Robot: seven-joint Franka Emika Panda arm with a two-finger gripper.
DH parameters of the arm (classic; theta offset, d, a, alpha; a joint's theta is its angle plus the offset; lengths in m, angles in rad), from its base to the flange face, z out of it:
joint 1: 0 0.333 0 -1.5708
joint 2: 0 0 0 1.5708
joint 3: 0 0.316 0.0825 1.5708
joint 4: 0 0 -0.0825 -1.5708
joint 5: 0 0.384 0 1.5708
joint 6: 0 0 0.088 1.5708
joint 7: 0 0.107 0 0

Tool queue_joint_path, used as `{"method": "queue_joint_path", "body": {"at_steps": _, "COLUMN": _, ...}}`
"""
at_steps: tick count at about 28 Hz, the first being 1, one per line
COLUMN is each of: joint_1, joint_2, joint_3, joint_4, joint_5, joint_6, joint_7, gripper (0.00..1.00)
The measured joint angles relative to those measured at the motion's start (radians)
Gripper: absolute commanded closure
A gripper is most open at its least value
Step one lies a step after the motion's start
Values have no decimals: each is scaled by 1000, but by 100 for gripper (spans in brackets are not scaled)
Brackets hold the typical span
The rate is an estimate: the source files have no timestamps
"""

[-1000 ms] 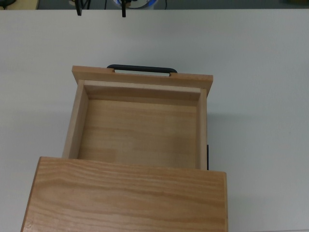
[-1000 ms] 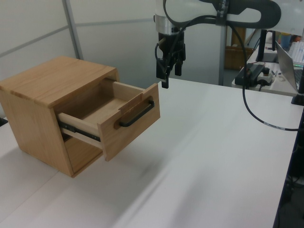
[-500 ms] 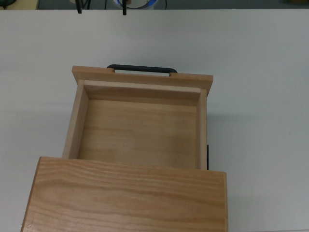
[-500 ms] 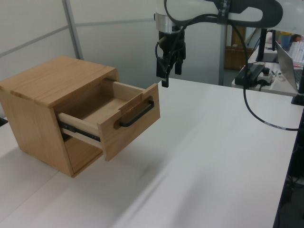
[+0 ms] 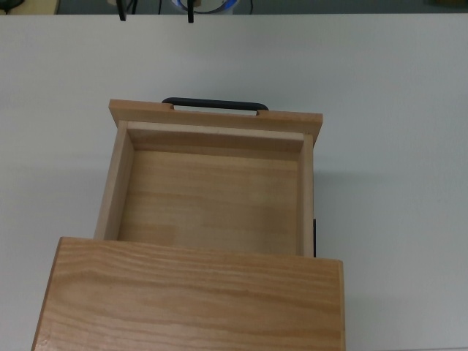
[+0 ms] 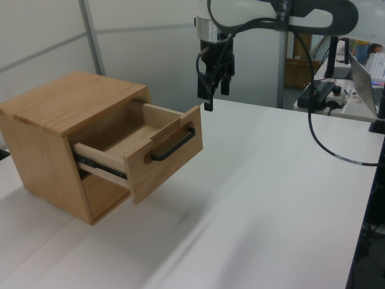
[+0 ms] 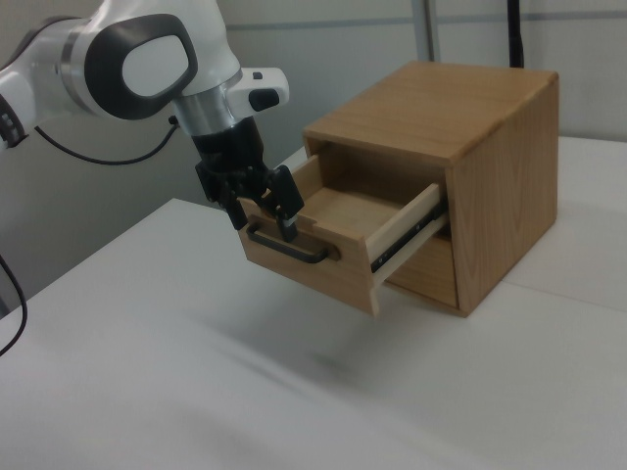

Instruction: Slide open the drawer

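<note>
The drawer (image 5: 212, 197) stands pulled well out of the wooden cabinet (image 5: 190, 292), and its inside is bare. Its black bar handle (image 5: 214, 104) faces the top view's top edge. In the left view the drawer (image 6: 135, 165) juts to the right with the handle (image 6: 173, 144) on its front panel. My gripper (image 6: 216, 99) hangs open above and beyond that panel, holding nothing and clear of the handle. The right view has the gripper (image 7: 265, 227) overlapping the handle (image 7: 289, 250) of the drawer (image 7: 323, 269).
The cabinet (image 6: 66, 99) sits on a white table (image 6: 271, 198). A black cable (image 6: 319, 138) loops down from the arm. At the left view's right edge are a laptop (image 6: 367, 78) and a second desk with gear (image 6: 322, 93).
The gripper has barely moved. The drawer and cabinet have not moved.
</note>
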Motion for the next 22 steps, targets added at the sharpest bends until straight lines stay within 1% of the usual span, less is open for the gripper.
{"method": "queue_joint_path", "body": {"at_steps": 7, "joint_1": 1, "joint_2": 0, "joint_3": 0, "joint_4": 0, "joint_5": 0, "joint_6": 0, "joint_7": 0, "gripper": 0}}
{"method": "queue_joint_path", "body": {"at_steps": 10, "joint_1": 16, "joint_2": 0, "joint_3": -7, "joint_4": -1, "joint_5": 0, "joint_6": 0, "joint_7": 0, "gripper": 0}}
{"method": "queue_joint_path", "body": {"at_steps": 12, "joint_1": 47, "joint_2": 0, "joint_3": -34, "joint_4": -1, "joint_5": 0, "joint_6": 0, "joint_7": 0, "gripper": 0}}
{"method": "queue_joint_path", "body": {"at_steps": 14, "joint_1": 89, "joint_2": 0, "joint_3": -76, "joint_4": -1, "joint_5": 0, "joint_6": 0, "joint_7": 0, "gripper": 0}}
{"method": "queue_joint_path", "body": {"at_steps": 16, "joint_1": 109, "joint_2": 0, "joint_3": -96, "joint_4": -1, "joint_5": 0, "joint_6": 0, "joint_7": 0, "gripper": 0}}
{"method": "queue_joint_path", "body": {"at_steps": 18, "joint_1": 118, "joint_2": 0, "joint_3": -105, "joint_4": -1, "joint_5": 0, "joint_6": 0, "joint_7": 0, "gripper": 0}}
{"method": "queue_joint_path", "body": {"at_steps": 22, "joint_1": 120, "joint_2": 0, "joint_3": -106, "joint_4": -1, "joint_5": 0, "joint_6": 0, "joint_7": 0, "gripper": 0}}
